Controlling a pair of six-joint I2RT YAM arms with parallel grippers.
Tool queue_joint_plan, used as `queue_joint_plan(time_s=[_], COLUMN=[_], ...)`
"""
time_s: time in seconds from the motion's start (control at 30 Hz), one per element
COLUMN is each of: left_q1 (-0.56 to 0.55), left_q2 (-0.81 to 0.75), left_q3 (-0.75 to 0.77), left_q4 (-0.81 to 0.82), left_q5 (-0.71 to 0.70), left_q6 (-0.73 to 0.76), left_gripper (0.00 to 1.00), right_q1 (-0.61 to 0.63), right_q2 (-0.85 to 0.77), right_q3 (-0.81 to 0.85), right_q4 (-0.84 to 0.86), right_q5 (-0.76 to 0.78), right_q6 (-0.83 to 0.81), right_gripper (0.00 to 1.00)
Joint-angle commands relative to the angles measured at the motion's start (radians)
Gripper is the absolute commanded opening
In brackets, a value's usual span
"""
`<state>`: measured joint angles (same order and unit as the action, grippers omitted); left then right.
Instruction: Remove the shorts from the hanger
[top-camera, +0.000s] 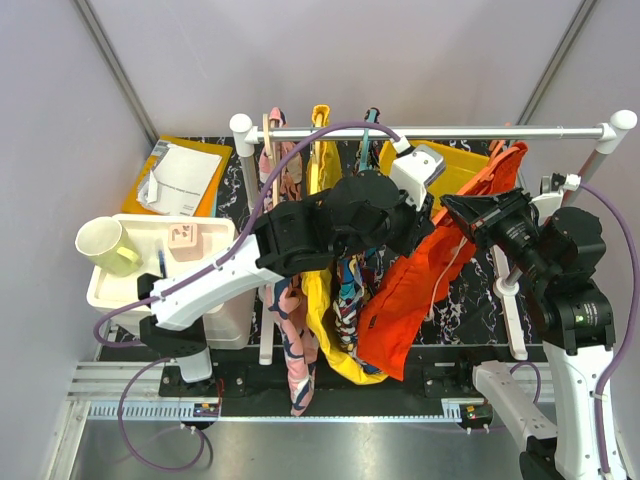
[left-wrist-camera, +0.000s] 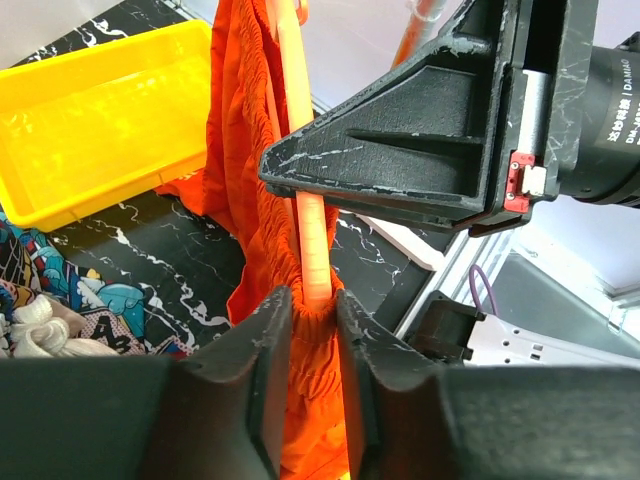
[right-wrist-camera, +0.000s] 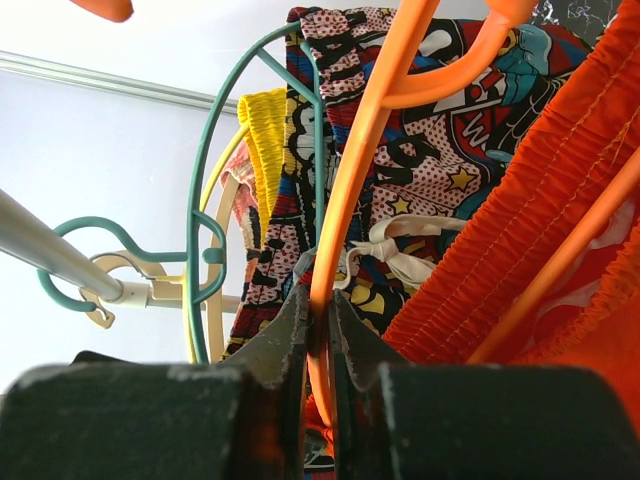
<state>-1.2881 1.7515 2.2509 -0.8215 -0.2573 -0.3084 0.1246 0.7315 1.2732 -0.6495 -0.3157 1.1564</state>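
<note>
- The shorts (top-camera: 410, 290) hung below the right part of the white rail (top-camera: 480, 131). They fell in a long orange-red fold towards the black marbled table (top-camera: 470, 300), with the pale drawstring (top-camera: 447, 268) trailing down the front.
- Their gathered waistband was threaded on the hanger (right-wrist-camera: 370, 120), whose slim orange arm ran through the fabric. Whether its hook sat on the rail could not be made out.
- The left gripper (left-wrist-camera: 312, 310), reaching across from the left, had its fingers drawn in to a narrow gap. The bunched waistband was pinched between them, just where the hanger's bar entered the cloth.
- The right gripper (right-wrist-camera: 320, 320) was clamped tight on the hanger's orange arm, with no gap showing between its fingers. In the left wrist view its black body sat just above and to the right of the left claw.
- To the left of the shorts on the rail hung a comic-print garment (right-wrist-camera: 430, 140) on a teal hanger (right-wrist-camera: 205, 200). Beyond it were a yellow garment (right-wrist-camera: 265, 130) and a pale wooden hanger (right-wrist-camera: 215, 290).
- A yellow bin (left-wrist-camera: 90, 110) lay on the table behind the shorts. A white tub (top-camera: 215, 300) holding a pale mug (top-camera: 105, 245) stood well apart at the far left.
</note>
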Motion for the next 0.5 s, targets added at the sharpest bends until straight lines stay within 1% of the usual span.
queue_joint_plan(time_s=[0.0,0.07,0.1,0.13,0.3,0.47], left_q1=[0.004,0.004,0.004,0.007,0.006,-0.002], left_q2=[-0.009,-0.012,-0.015,-0.021,-0.053,-0.093], left_q3=[0.018,0.016,0.015,0.015,-0.016,-0.068], left_q4=[0.024,0.022,0.021,0.021,0.022,0.036], left_q5=[0.021,0.026,0.027,0.026,0.027,0.064], left_q6=[0.009,0.021,0.029,0.040,0.063,0.097], left_gripper=[0.20,0.17,0.10,0.00,0.00,0.00], right_q1=[0.004,0.003,0.004,0.004,0.004,0.004], right_q2=[-0.006,0.000,0.003,0.006,0.019,0.061], right_q3=[0.025,0.026,0.026,0.028,0.034,0.067], right_q4=[0.094,0.103,0.106,0.108,0.108,0.111], right_q5=[-0.013,-0.019,-0.023,-0.026,-0.013,0.030], right_q6=[0.009,0.020,0.029,0.031,0.063,0.072], right_gripper=[0.00,0.00,0.00,0.00,0.00,0.00])
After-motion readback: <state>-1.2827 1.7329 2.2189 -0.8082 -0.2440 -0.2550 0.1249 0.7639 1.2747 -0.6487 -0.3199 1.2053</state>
